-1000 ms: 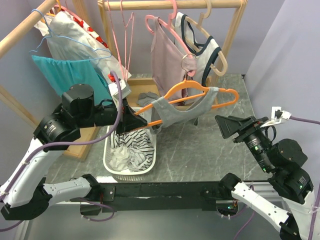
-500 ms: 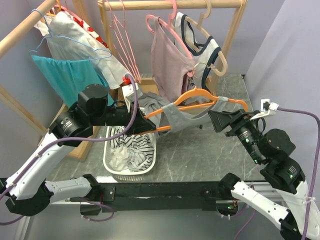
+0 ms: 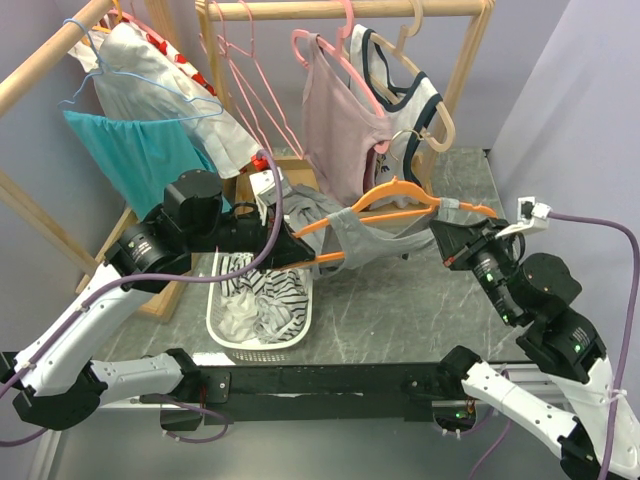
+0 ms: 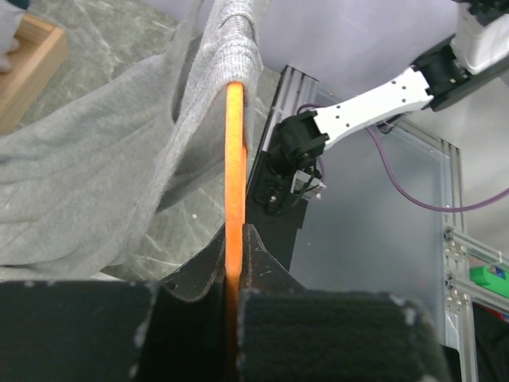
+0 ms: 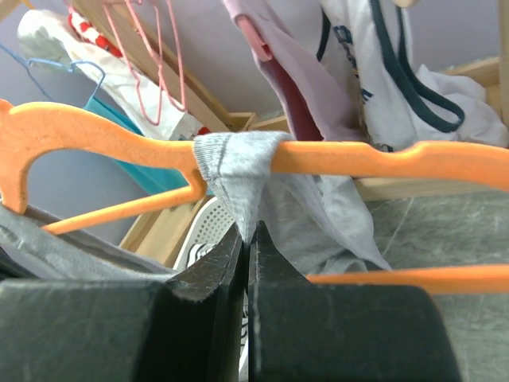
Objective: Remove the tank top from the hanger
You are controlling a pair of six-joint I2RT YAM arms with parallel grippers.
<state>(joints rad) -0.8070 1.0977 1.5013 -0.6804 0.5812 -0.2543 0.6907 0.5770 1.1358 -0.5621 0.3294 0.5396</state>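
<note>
A grey tank top (image 3: 365,235) hangs on an orange hanger (image 3: 400,192) held in the air above the table's middle. My left gripper (image 3: 312,258) is shut on the hanger's left end; in the left wrist view the orange bar (image 4: 235,167) runs up out of the gripper (image 4: 235,263), the grey cloth (image 4: 95,175) draped over it. My right gripper (image 3: 440,238) is shut on the tank top's strap near the hanger's right end. In the right wrist view that strap (image 5: 238,171) loops over the orange bar (image 5: 374,157) and is pinched at the gripper (image 5: 246,235).
A white laundry basket (image 3: 222,326) with striped clothes sits below the left gripper. Wooden racks (image 3: 340,8) at the back carry pink hangers, a pink top (image 3: 335,125), a white navy-trimmed top (image 3: 410,100) and teal cloth (image 3: 130,150). A wooden tray (image 3: 290,166) lies beyond.
My right gripper moved left and up to the hanger's right end and shut on the tank top's strap. The left arm carried the hanger slightly right and tilted it.
</note>
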